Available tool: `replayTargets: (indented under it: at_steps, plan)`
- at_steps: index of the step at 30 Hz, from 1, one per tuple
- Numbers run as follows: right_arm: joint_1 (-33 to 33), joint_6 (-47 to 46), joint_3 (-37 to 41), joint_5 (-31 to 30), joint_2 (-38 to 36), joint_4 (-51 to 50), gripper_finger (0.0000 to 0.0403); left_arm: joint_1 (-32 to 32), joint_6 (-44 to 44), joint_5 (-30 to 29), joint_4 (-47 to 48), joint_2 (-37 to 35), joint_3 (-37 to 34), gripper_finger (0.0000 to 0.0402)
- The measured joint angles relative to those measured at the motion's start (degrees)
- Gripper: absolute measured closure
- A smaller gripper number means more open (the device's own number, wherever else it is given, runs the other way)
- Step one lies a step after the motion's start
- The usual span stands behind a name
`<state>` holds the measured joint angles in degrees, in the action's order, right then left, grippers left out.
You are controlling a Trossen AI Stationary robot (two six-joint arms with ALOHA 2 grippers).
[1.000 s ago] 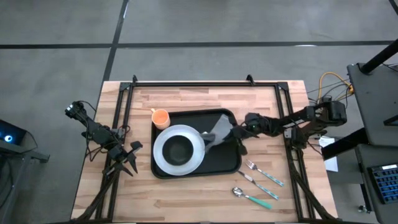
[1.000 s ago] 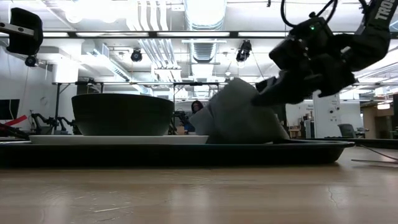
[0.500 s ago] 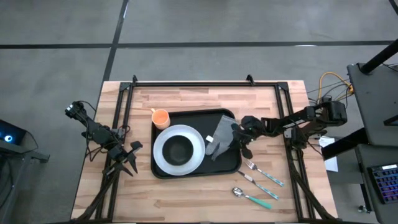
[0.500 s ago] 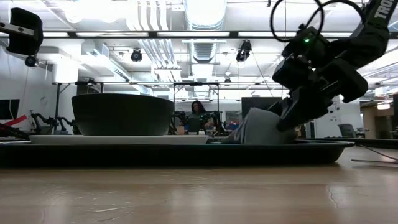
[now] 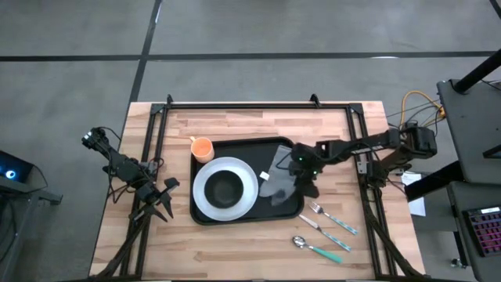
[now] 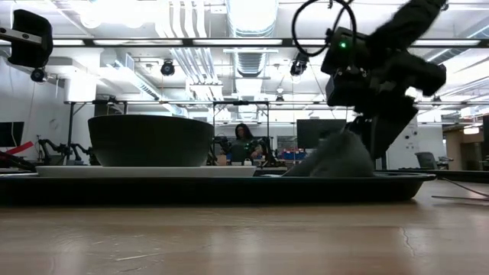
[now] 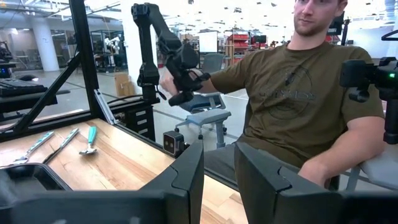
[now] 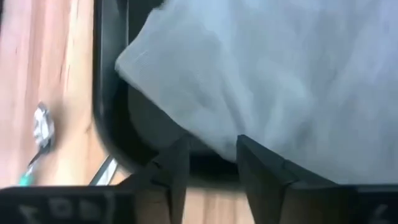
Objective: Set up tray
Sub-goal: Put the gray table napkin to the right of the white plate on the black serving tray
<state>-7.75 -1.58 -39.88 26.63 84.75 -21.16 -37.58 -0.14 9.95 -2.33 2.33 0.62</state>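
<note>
The black tray [image 5: 285, 205] lies mid-table and carries a white plate [image 5: 225, 188] with a dark bowl [image 6: 150, 140] on it. A grey cloth napkin [image 5: 277, 182] lies heaped on the tray's right part. My right gripper [image 5: 300, 169] slants down at the napkin's right edge, its fingers [image 8: 171, 168] apart just above the cloth [image 8: 280, 74] and the tray rim [image 8: 112, 93]. My left gripper [image 7: 219, 180] waits part open above the table's left part, holding nothing. My right gripper comes at the napkin's right edge [image 6: 353, 153] from above and the right, slanting down. Its own fingers hide the spot, so I cannot tell whether they touch the cloth. The napkin rests in a mound on the tray floor.
An orange cup [image 5: 202, 147] stands on the tray, in its far left corner. A fork [image 5: 333, 219], a second utensil [image 5: 317, 225] and a spoon [image 5: 317, 249] with teal handles lie on the wood right of the tray's near corner. A person sits beyond the table [image 7: 298, 93].
My right gripper has tipped steeply downward and shifted a little toward the table's right over the tray. The napkin, held up off the tray a second ago, has come down and now lies heaped on the tray's right part.
</note>
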Motion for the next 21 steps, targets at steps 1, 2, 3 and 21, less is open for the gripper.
replayTargets:
  at_steps: [1, 2, 3, 21]
  plan:
    - [0.00, 0.04, -1.57, -0.03, 0.00, -3.67, 0.0272, 0.00, 0.00, 0.01, -0.02, 0.00, 0.00, 0.0331]
    - [0.00, 0.07, -3.00, -0.47, 0.00, -6.79, 0.0265, 0.00, 0.00, 0.01, 0.00, 0.00, 0.00, 0.0331]
    - [0.00, 0.06, -4.33, -1.80, 0.00, -9.18, 0.0257, 0.00, 0.00, 0.01, 0.00, 0.00, 0.00, 0.0331]
    - [-0.18, -6.85, -8.93, -21.12, 1.17, -9.09, 0.0216, 0.00, 0.00, -0.01, 0.00, 0.02, 0.00, 0.0331]
